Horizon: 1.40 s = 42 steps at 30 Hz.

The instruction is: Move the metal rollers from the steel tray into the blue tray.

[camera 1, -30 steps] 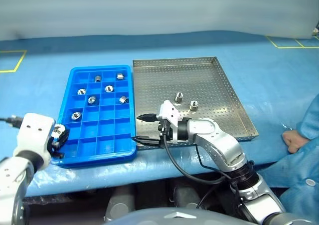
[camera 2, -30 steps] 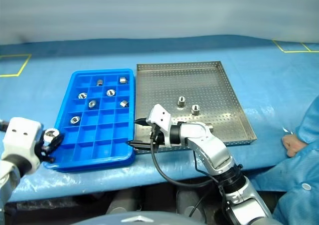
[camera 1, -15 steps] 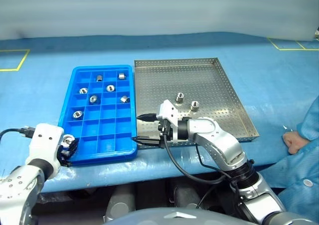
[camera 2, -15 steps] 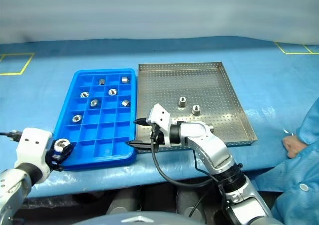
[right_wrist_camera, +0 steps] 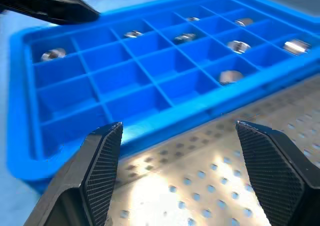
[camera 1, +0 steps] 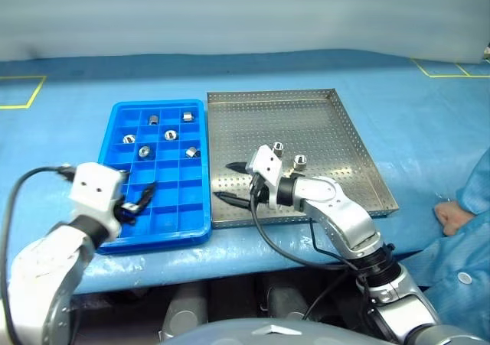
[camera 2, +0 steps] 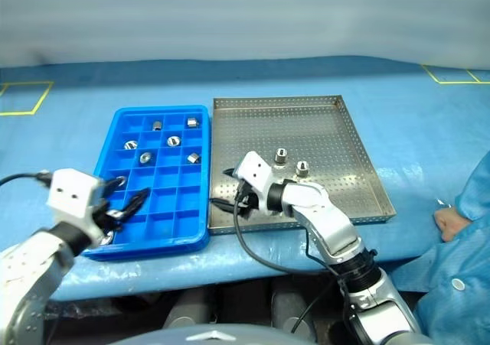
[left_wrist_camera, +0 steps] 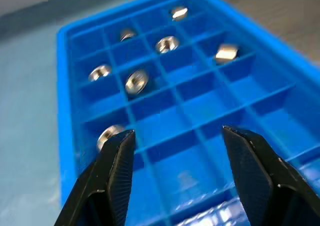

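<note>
1. On the blue-covered table, the steel tray (camera 1: 306,123) lies just right of the blue tray (camera 1: 111,150), their long rims touching or nearly so.
2. Two metal rollers (camera 1: 277,149) stand on the perforated floor near the tray's middle, close together, just beyond the right arm.
3. Six more rollers (left_wrist_camera: 167,43) show in the blue tray's far compartments, one per cell, and another roller (left_wrist_camera: 109,134) sits in a nearer cell at the outer column, beside one of the left fingers.
4. Left gripper (camera 1: 138,200) hovers over the near cells of the blue tray, fingers parted and holding nothing.
5. Right gripper (camera 1: 234,181) hangs low over the steel tray's near-left part, by the shared rim, jaws spread wide and empty; it points toward the blue tray, away from the two rollers.
6. Both rollers in the steel tray stand upright, axis vertical, the central hole facing up. Several in the blue tray lie tilted or on their sides.
7. Handling, as a judgement: solid metal, stiff, heavy for their size, smooth and likely slippery. A roller lying on its side may roll.
8. Best hold would be across the round wall at mid-height, fingers on opposite sides, squarely so it does not squirt out.
</note>
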Available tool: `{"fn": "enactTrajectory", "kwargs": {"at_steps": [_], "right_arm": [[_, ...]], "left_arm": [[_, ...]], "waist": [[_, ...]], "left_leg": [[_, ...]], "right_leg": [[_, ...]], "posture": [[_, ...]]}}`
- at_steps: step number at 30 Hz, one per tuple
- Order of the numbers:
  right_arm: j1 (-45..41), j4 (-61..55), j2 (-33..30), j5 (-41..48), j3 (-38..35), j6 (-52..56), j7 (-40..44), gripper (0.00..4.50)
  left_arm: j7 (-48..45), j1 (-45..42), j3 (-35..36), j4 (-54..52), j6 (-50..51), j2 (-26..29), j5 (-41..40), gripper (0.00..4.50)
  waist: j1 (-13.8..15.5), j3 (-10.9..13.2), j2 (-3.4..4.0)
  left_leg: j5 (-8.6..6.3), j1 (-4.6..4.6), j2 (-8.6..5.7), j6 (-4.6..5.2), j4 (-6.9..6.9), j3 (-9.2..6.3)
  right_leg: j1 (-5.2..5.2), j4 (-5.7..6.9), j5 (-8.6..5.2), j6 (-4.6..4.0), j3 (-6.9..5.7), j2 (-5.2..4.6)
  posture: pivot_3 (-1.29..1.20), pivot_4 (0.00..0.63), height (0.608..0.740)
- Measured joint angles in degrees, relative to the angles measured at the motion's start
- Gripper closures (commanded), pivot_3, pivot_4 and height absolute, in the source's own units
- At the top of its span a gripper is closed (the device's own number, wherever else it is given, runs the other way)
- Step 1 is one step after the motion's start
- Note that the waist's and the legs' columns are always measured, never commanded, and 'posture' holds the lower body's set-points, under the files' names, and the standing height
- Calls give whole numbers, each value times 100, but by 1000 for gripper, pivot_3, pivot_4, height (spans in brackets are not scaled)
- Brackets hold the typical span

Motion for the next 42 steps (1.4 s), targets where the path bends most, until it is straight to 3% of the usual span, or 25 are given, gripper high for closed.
{"fn": "enactTrajectory", "kwargs": {"at_steps": [10, 23, 35, 42], "right_arm": [[-102, 396, 210, -681, -316, 384, -1167, 667], [557, -772, -408, -553, -158, 1243, -723, 667], [588, -766, -437, -553, -136, 1362, -760, 667], [484, -1086, -384, -704, -853, 1437, -1423, 667]], "left_arm": [[-76, -845, -1761, 1268, -1375, -288, 140, 1505], [-148, -1080, -2177, 1684, -1620, -187, 206, 1505], [-177, -1605, -2651, 2266, -1712, -66, 437, 1505], [-582, -2462, -3398, 3223, -1865, -99, 686, 1505]], "waist": [[-177, 0, 3], [-409, 1, 4], [-441, 1, 4], [-462, 1, 6]], "left_leg": [[-1, -8, 2, 1, -3, -4], [-2, -1, 7, 4, -2, 0], [-2, -8, 4, 4, 1, 0], [-2, -10, -1, 4, 11, 0]], "right_leg": [[-6, 1, 6, -7, 6, 16], [-3, 2, 3, 6, 13, 22], [-6, -2, 5, 8, 15, 21], [-4, 0, 9, 16, 18, 21]], "posture": [[-61, 150, 740], [-97, 150, 740], [-119, 150, 740], [-194, 150, 740]]}}
